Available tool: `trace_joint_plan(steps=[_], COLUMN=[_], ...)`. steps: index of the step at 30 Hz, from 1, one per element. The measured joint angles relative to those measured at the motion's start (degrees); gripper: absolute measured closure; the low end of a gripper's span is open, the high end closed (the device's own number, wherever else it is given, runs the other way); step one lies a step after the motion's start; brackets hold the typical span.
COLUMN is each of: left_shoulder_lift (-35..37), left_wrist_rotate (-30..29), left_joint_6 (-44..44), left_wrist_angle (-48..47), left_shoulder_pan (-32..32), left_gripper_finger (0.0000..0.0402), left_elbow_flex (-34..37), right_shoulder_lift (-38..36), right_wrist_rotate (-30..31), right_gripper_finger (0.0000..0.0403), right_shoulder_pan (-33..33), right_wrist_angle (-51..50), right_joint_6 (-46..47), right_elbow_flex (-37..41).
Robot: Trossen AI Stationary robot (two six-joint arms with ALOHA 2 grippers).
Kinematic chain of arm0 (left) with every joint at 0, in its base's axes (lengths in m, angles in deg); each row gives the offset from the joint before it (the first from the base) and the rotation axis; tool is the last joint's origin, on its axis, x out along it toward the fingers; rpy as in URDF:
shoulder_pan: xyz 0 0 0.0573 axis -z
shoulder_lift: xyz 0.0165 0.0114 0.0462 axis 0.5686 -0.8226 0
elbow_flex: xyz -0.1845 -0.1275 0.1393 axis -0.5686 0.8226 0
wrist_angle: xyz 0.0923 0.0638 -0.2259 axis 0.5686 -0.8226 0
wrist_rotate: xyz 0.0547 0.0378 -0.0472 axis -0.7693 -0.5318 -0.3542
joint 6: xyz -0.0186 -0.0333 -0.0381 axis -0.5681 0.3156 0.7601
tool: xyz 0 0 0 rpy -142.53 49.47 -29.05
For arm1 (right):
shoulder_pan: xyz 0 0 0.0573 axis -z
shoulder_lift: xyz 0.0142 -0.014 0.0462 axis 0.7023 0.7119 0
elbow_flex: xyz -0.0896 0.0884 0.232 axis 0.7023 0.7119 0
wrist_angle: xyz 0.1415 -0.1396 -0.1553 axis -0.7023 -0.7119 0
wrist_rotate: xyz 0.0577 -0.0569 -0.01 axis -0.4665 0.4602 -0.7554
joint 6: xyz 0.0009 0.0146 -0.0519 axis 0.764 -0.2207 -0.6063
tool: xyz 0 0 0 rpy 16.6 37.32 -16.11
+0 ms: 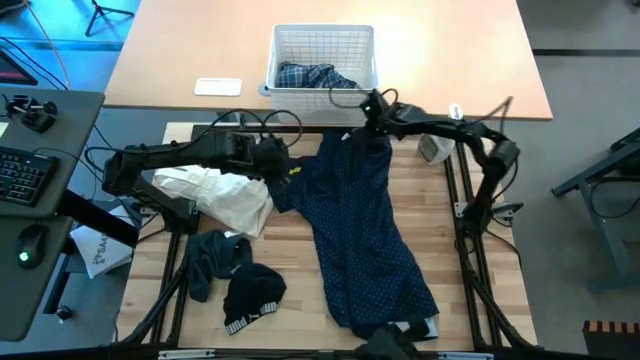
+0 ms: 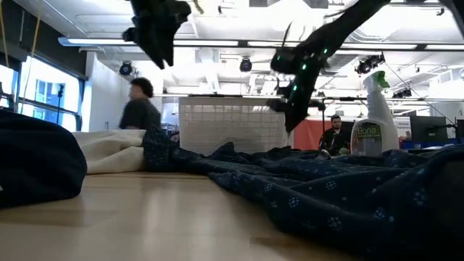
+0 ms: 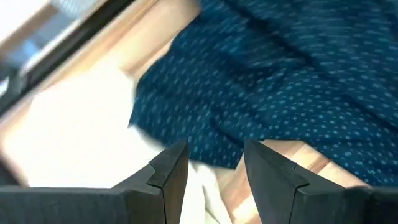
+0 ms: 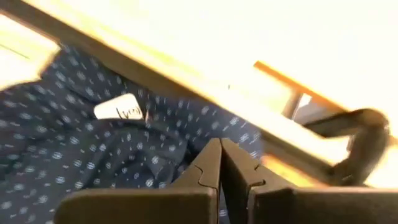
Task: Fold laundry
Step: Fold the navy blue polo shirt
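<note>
Navy cloth with tiny white dots, the navy shirt, lies spread down the centre of the high view. The right gripper hangs over its top edge near the white basket, fingers pressed together and holding nothing. The left gripper, fingers apart and empty, hovers above the shirt's left edge. Spreading looks in hand; next, each gripper probably must pinch a corner.

Navy dotted shirt (spread lengthwise) on table.
</note>
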Motion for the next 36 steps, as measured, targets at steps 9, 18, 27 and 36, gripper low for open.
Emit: trace_joint_plan(steps=[9, 18, 27, 36], left_shoulder_lift=[0.0, 0.0, -0.5, -0.7], left_wrist_rotate=[6.6, 7.0, 0.8, 11.1], left_joint_6=[23.3, 23.5, 11.0, 3.7], left_wrist_angle=[-10.8, 3.5, 15.4, 27.9], left_shoulder_pan=[-0.3, -8.7, -19.9, -23.2], left_gripper_finger=[0.0244, 0.0180, 0.0177, 0.0211], left_elbow_flex=[6.0, 16.4, 22.3, 27.4], right_shoulder_lift=[-11.0, -29.6, -38.5, -38.3], right_wrist_rotate=[-12.7, -22.3, -17.6, -17.1], right_gripper_finger=[0.0402, 0.0402, 0.0402, 0.0402], right_shoulder_pan=[-4.2, -16.1, -22.8, -22.9], right_wrist_angle=[-3.3, 3.6, 5.6, 12.5], right_joint_6=[-6.1, -0.6, 5.2, 13.9], right_elbow_flex=[3.8, 23.6, 27.1, 26.9])
